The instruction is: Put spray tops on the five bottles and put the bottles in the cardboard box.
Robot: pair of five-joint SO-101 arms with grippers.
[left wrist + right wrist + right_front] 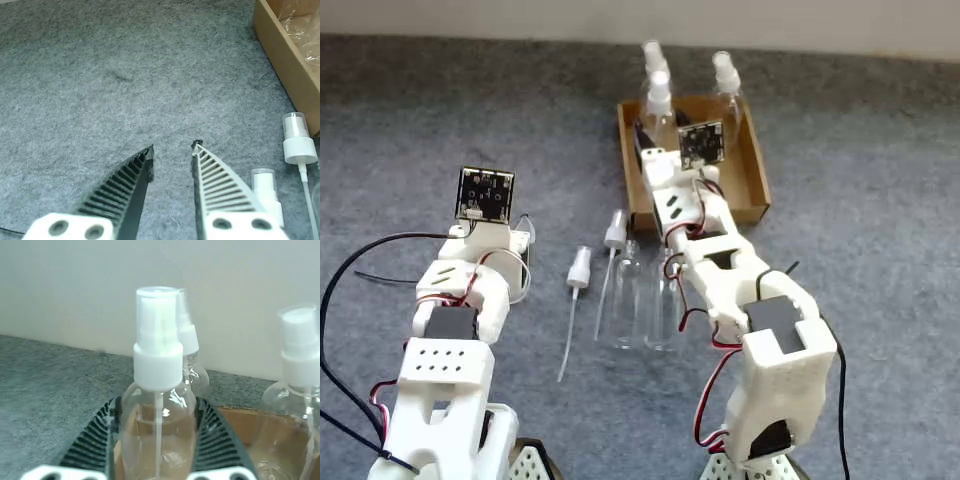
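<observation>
Folded by the near edge of the table, the left arm hangs its left gripper spread over grey felt. Mid-table lie two clear uncapped bottles side by side, with two white spray tops just left of them. Beyond, at the cardboard box, three capped bottles stand upright. The right arm, stretched forward, has the right gripper pinching one by the box's far left corner.

Three capped bottles, two uncapped bottles, two loose spray tops, one cardboard box.
</observation>
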